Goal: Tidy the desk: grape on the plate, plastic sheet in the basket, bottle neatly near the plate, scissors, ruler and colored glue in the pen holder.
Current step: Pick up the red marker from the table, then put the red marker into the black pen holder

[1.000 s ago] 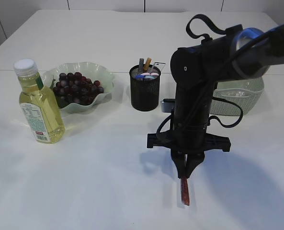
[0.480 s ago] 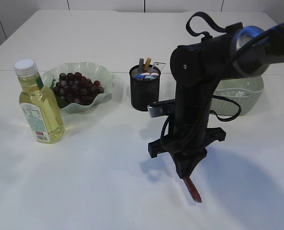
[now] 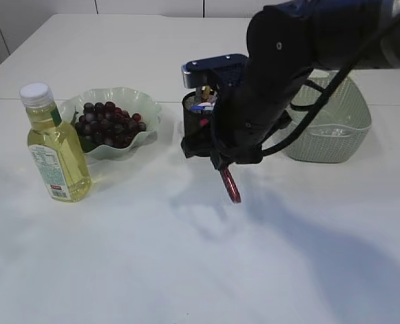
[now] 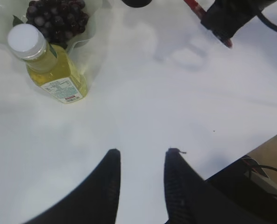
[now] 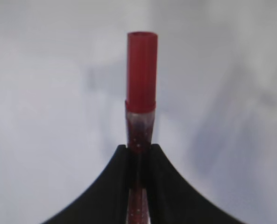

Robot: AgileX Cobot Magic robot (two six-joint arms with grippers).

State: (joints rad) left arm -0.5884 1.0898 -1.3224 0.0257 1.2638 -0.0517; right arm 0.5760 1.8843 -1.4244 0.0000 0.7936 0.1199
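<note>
My right gripper [image 5: 139, 147] is shut on the colored glue [image 5: 141, 74], a red tube with a red cap that sticks out past the fingertips. In the exterior view the glue [image 3: 231, 187] hangs above the table, just in front of the black mesh pen holder [image 3: 191, 125], which the right arm partly covers. Several items stand in the holder; I cannot make out scissors or ruler among them. Grapes [image 3: 108, 125] lie on the pale green plate [image 3: 146, 108], and the yellow bottle [image 3: 54, 145] stands upright beside it. My left gripper [image 4: 142, 151] is open over bare table. The plastic sheet is not discernible.
A pale green basket [image 3: 341, 128] stands at the right behind the right arm. In the left wrist view the table's edge and cables [image 4: 264, 168] show at the lower right, and the bottle [image 4: 49, 65] and grapes [image 4: 56, 16] at the upper left.
The right arm has lifted the glue off the table and carried it back and to the left, up to the pen holder. The gripper stayed shut on it.
</note>
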